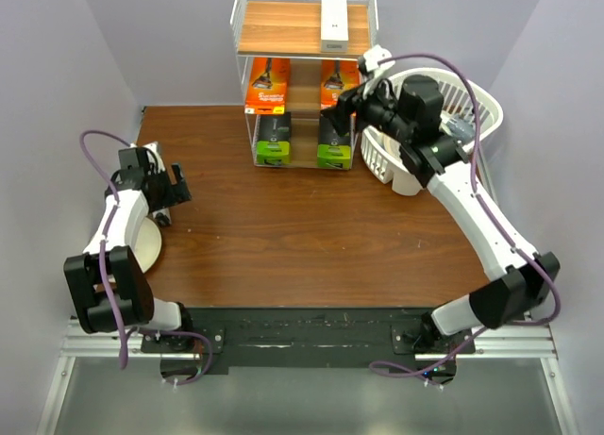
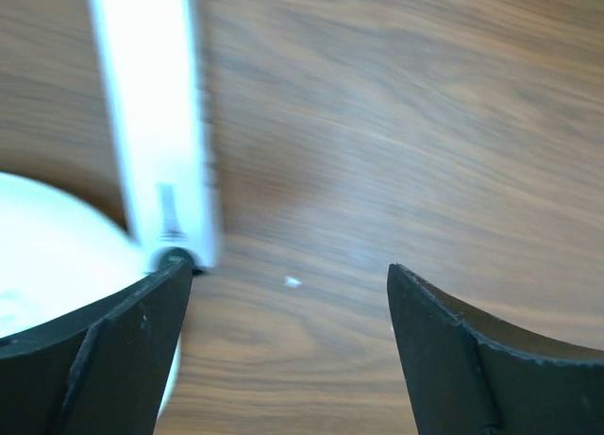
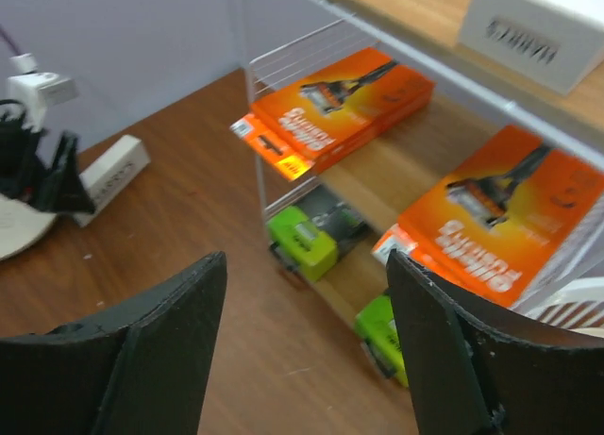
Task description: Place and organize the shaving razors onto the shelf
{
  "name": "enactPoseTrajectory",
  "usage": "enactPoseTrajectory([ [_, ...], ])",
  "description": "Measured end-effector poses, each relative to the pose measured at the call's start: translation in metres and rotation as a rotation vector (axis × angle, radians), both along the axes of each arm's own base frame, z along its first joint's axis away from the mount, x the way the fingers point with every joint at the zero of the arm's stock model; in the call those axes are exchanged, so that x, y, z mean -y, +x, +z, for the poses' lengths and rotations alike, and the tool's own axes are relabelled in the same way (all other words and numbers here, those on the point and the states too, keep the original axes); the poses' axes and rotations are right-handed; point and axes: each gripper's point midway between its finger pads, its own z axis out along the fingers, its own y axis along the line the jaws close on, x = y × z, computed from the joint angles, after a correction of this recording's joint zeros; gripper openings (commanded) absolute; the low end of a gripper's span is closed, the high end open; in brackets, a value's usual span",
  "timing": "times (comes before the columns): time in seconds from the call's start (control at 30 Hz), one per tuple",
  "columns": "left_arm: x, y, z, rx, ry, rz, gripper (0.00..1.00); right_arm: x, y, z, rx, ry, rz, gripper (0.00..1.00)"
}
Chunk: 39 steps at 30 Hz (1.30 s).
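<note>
The shelf (image 1: 283,31) stands at the back centre. One long white box (image 1: 333,23) lies on its top board. Two orange cards (image 1: 266,84) (image 1: 338,80) lie on the middle board. Two black boxes with lime ends (image 1: 273,140) (image 1: 334,143) sit on the bottom board. The second white box (image 2: 156,124) lies on the table by a cream plate (image 2: 47,246); it also shows in the right wrist view (image 3: 111,175). My left gripper (image 2: 288,350) is open and empty just above the table, with the box's end at its left finger. My right gripper (image 3: 307,350) is open and empty before the shelf's right side.
A white slotted basket (image 1: 462,100) stands right of the shelf, under my right arm. The cream plate (image 1: 149,248) lies at the table's left edge below my left arm. Bare brown tabletop (image 1: 302,227) lies between the arms.
</note>
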Motion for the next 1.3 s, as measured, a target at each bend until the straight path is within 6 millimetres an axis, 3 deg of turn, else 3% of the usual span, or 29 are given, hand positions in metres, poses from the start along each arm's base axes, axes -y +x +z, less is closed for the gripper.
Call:
enactPoseTrajectory([
  [0.13, -0.025, 0.003, -0.005, -0.04, 0.091, 0.053, 0.96, -0.002, -0.021, -0.029, -0.081, 0.007, 0.034, 0.78],
  [0.23, -0.04, 0.007, -0.015, -0.093, 0.143, 0.08, 0.97, -0.003, -0.025, -0.055, -0.156, -0.006, 0.039, 0.79],
  [0.4, -0.069, 0.021, -0.021, -0.145, 0.214, 0.132, 0.97, -0.005, -0.03, -0.074, -0.223, -0.012, 0.055, 0.79],
  [0.57, -0.09, 0.041, -0.036, -0.177, 0.241, 0.148, 0.87, -0.005, -0.036, -0.097, -0.276, -0.019, 0.06, 0.79],
  [0.7, -0.086, 0.041, -0.053, -0.214, 0.215, 0.11, 0.78, -0.004, -0.04, -0.112, -0.317, -0.025, 0.06, 0.79],
  [0.93, -0.069, 0.037, -0.067, -0.226, 0.148, 0.047, 0.4, -0.004, -0.039, -0.112, -0.319, -0.021, 0.055, 0.78],
  [1.03, -0.061, 0.036, -0.07, -0.227, 0.14, 0.02, 0.3, -0.003, -0.038, -0.113, -0.319, -0.023, 0.048, 0.78],
  [1.17, -0.04, 0.036, -0.069, -0.234, 0.179, -0.046, 0.24, -0.003, -0.036, -0.117, -0.326, -0.027, 0.043, 0.78],
  [1.3, -0.008, 0.045, -0.059, -0.224, 0.328, -0.188, 0.19, -0.003, -0.032, -0.122, -0.337, -0.033, 0.029, 0.78],
])
